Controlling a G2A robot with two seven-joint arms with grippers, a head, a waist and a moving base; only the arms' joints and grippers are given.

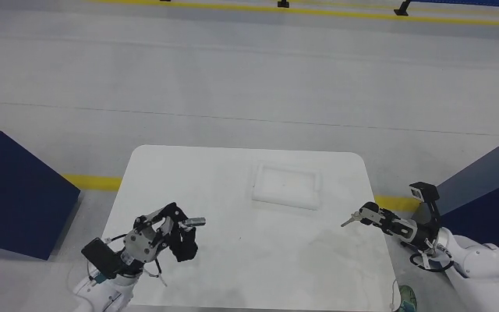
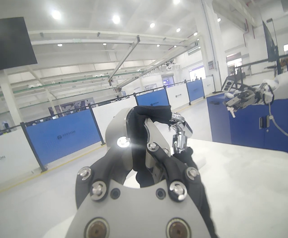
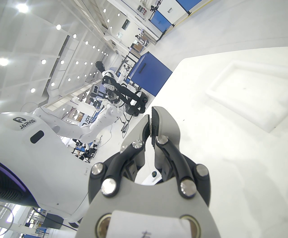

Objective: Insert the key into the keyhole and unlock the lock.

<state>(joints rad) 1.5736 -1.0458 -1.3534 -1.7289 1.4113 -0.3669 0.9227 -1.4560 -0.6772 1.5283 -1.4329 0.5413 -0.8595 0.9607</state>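
Factory hall: blue barrier panels, ceiling lights.

Table and tray: recorded as plain white. Lock and key: silver metal is noted. Black cloth is seen in the left gripper. Floor: grey, crossed by yellow lines. Blue panels are noted at left and right.

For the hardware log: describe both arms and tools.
Left arm and right arm: white shells. Left tool and right tool: grey base plate, round screws, black link bars, silver fingers. The right's pads are ribbed black; black fabric is held between the left's fingers.
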